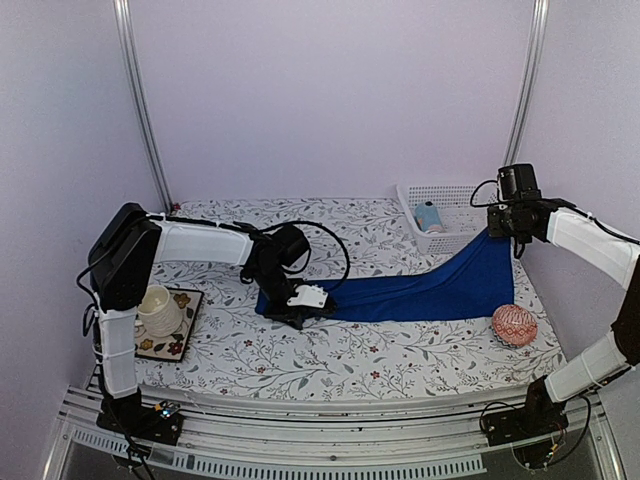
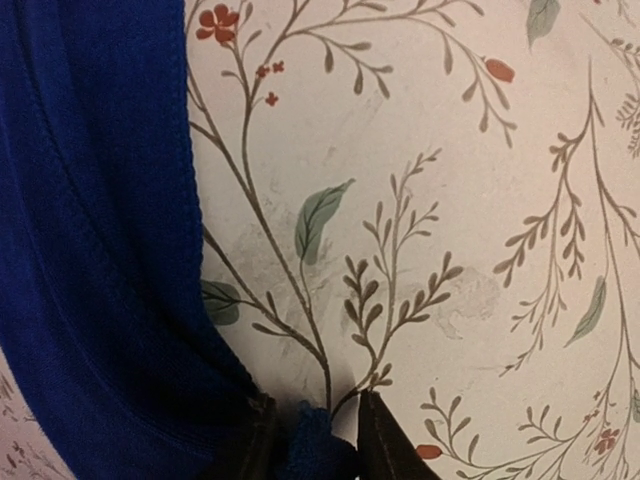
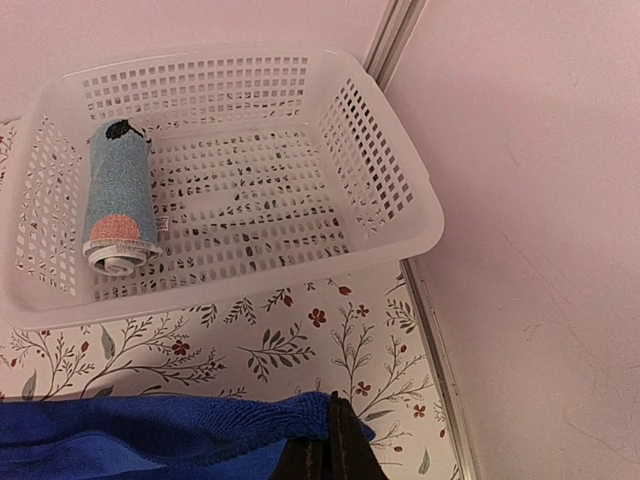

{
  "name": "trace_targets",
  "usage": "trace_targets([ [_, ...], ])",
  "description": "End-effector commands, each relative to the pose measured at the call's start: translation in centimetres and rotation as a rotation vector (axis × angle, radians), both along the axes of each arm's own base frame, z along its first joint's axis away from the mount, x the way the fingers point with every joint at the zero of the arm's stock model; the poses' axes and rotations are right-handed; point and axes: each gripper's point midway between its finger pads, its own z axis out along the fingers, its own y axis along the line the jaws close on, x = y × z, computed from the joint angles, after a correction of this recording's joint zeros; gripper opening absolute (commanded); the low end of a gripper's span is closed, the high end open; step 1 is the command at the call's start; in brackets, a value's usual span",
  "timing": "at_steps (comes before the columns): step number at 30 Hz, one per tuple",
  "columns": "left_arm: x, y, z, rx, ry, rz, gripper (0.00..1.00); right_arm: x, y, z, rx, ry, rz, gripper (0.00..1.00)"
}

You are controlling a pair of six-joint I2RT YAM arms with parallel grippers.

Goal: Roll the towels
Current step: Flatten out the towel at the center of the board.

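Observation:
The long royal-blue towel [image 1: 430, 288] stretches across the table, its right end lifted. My right gripper [image 1: 499, 226] is shut on that raised end, seen in the right wrist view [image 3: 200, 435] with the jaws pinched on the towel's edge. My left gripper [image 1: 300, 315] is low at the towel's left end and closing on a corner of the towel [image 2: 100, 250]; a small fold of it [image 2: 315, 450] is between the fingers. The light-blue towel [image 1: 429, 216] lies rolled in the white basket [image 1: 452, 193], also in the right wrist view [image 3: 118, 197].
A pink-red patterned ball [image 1: 514, 325] sits near the front right. A cup [image 1: 157, 310] stands on a patterned coaster [image 1: 186, 335] at the left. The basket [image 3: 390, 200] stands at the back right by the wall and frame post [image 1: 527, 85].

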Motion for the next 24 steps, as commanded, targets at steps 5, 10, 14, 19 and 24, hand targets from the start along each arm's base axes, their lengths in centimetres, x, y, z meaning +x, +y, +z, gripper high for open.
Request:
trace_targets([
  [5,0.2,-0.1,1.4,-0.011,-0.014,0.023,0.0,0.1,0.5,0.8,0.009,-0.03,0.018,0.05],
  [10,0.3,-0.6,2.6,-0.043,-0.028,0.032,0.0,0.1,0.6,0.7,0.01,-0.025,0.022,0.05],
  [14,1.1,-1.4,6.3,-0.155,-0.114,0.05,0.0,0.0,0.6,0.9,0.012,-0.028,0.024,0.04],
  [19,3.0,-2.0,12.8,-0.363,-0.313,0.129,0.0,0.0,1.0,1.4,0.03,-0.039,0.042,0.05],
  [24,5.5,-0.9,17.1,-0.488,-0.509,0.301,0.0,-0.3,2.0,2.9,0.068,-0.068,0.081,0.04],
])
